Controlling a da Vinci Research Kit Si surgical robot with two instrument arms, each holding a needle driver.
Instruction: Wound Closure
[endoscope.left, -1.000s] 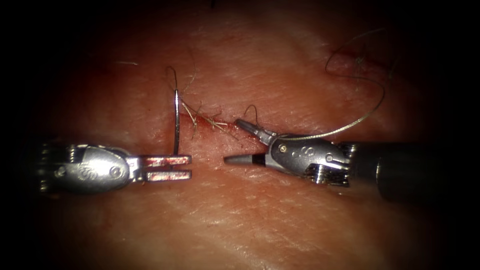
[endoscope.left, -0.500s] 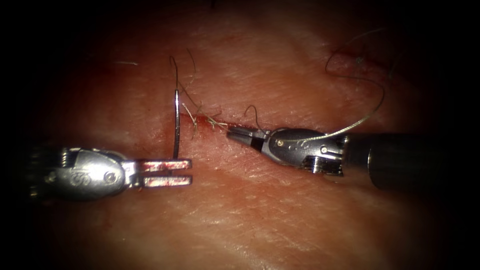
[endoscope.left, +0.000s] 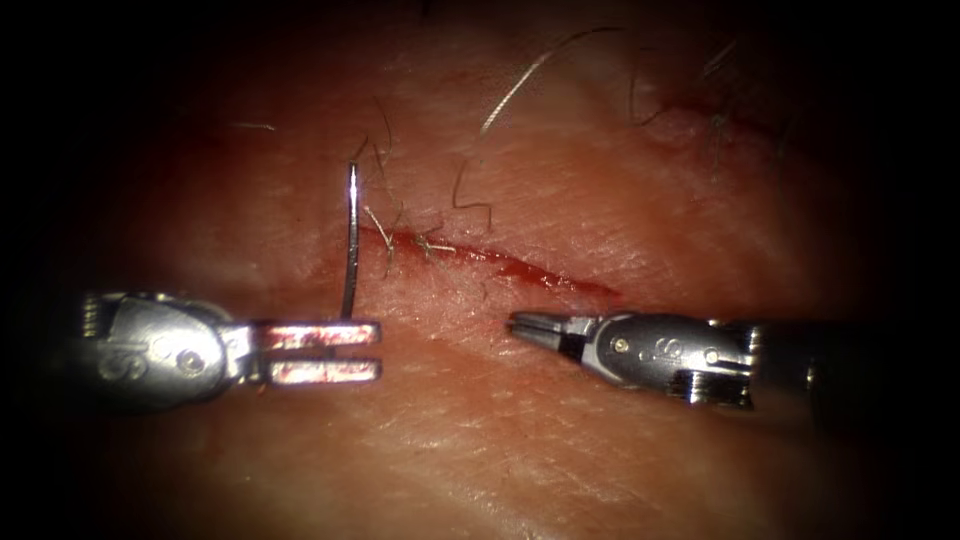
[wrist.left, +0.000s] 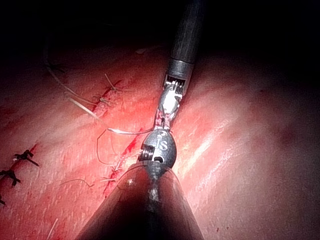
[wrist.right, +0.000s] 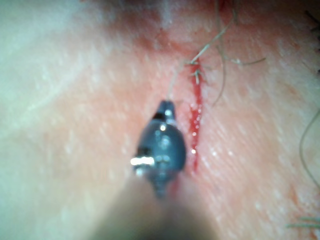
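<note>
The left tool (endoscope.left: 325, 353) lies level on the endoscope view's left, its two red-smeared jaws pointing right toward the cut (endoscope.left: 500, 262) and clamped on the lower end of the needle (endoscope.left: 349, 240). The needle stands almost straight up the picture from that grip, its long axis running away from the jaws with a slight bow, and its free upper end sits among loose strands of thread (endoscope.left: 480, 150) just left of the cut's left end; from here it looks clear of the tissue (endoscope.left: 520, 440) rather than buried in it, though the dark strands around its upper end make that hard to settle. The right tool (endoscope.left: 535, 325) has dropped back from the cut's line, where it was a second ago, and now lies just below the cut's right half, pointing left, jaws pressed together to a fine point with nothing between them. The thread it held then has sprung free and now arcs pale across the upper tissue. So the needle lies to the left of the right tool, across open tissue, with its axis crosswise to that tool's line; the left arm is by far the nearer, already holding it. In the left wrist view the left tool (wrist.left: 161, 122) reaches out beside the red cut (wrist.left: 127, 147) with stitched knots (wrist.left: 105, 97) beyond. In the right wrist view the right tool (wrist.right: 166, 107) rests just beside the cut (wrist.right: 195, 130).
</note>
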